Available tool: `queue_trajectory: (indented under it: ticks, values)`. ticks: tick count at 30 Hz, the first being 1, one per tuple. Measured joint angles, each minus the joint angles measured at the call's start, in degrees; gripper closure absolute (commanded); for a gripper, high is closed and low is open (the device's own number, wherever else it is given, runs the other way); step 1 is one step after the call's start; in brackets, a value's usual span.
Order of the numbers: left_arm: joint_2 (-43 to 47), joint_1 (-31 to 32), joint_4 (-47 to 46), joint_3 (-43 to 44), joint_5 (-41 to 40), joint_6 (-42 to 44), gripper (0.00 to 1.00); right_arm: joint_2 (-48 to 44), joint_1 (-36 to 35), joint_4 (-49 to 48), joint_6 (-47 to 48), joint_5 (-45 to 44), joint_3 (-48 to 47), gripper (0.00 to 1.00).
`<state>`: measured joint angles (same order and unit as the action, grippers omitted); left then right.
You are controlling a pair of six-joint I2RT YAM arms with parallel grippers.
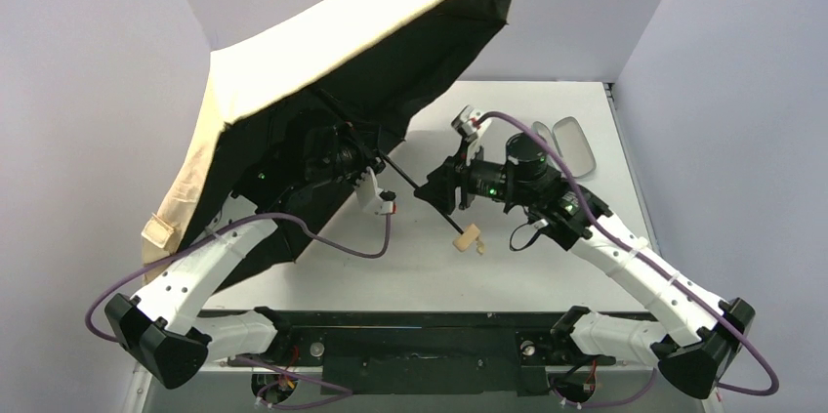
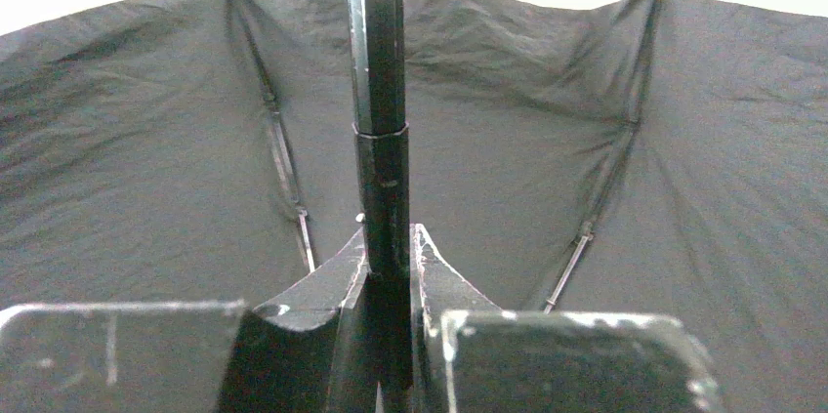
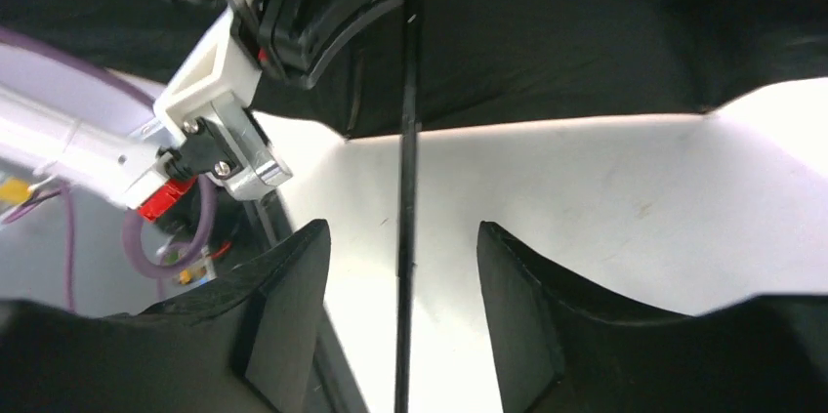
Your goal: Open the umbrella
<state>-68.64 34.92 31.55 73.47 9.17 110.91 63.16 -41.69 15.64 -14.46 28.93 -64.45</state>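
Note:
The umbrella (image 1: 332,37) is spread open, tan outside and black inside, tilted up over the left half of the table. Its thin black shaft (image 1: 415,179) runs down right to a small beige handle knob (image 1: 470,236). My left gripper (image 1: 359,161) is under the canopy, shut on the thick black upper part of the shaft (image 2: 383,188), with the black lining (image 2: 146,159) behind. My right gripper (image 1: 436,188) is open; the thin shaft (image 3: 406,198) passes between its fingers (image 3: 283,306) without touching them.
A pale grey oval case lies open in two halves (image 1: 571,144) at the back right of the white table (image 1: 547,267). Grey walls close the back and sides. The left arm's wrist (image 3: 210,130) shows in the right wrist view.

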Motion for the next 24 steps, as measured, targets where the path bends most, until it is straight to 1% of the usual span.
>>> queue_trajectory:
  ticks: [4, 6, 9, 11, 14, 18, 20, 23, 24]
  values:
    - [-2.5, -0.3, 8.2, 7.0, -6.8, 2.0, 1.0, -1.9, 5.3, 0.0, 0.3, -0.6, -3.8, 0.4]
    - [-3.0, -1.1, 9.2, 8.7, -10.1, 3.1, 1.0, -3.3, 8.0, 0.1, 0.3, -1.0, -5.0, 0.4]
    - [-3.5, -3.5, 9.1, 8.9, -13.7, 4.5, 1.0, -5.9, 11.6, 0.9, 0.3, -1.6, -5.9, 0.4]
    - [-4.1, -5.3, 7.9, 8.0, -15.1, 5.5, 1.0, -7.7, 12.8, 2.2, 0.3, -1.7, -5.9, 0.4]
    - [-5.6, -8.3, 3.3, 4.2, -17.4, 6.8, 1.0, -9.7, 14.4, 4.3, 0.4, -1.7, -5.9, 0.4]
    - [-10.1, -10.8, -2.4, 0.4, -21.1, 8.0, 0.99, -11.7, 16.7, 7.8, 0.6, -1.8, -5.9, 0.4]
    - [-12.2, -11.0, -5.5, -0.5, -22.9, 8.4, 0.93, -12.5, 17.6, 9.3, 0.9, -1.9, -5.9, 0.4]
    - [-13.6, -10.2, -8.4, -1.1, -24.7, 8.4, 0.87, -13.6, 18.8, 11.4, 1.8, -2.2, -5.8, 0.4]
    - [-13.7, -9.4, -9.1, -1.2, -25.4, 8.4, 0.81, -14.0, 19.2, 12.2, 2.0, -2.4, -5.8, 0.4]
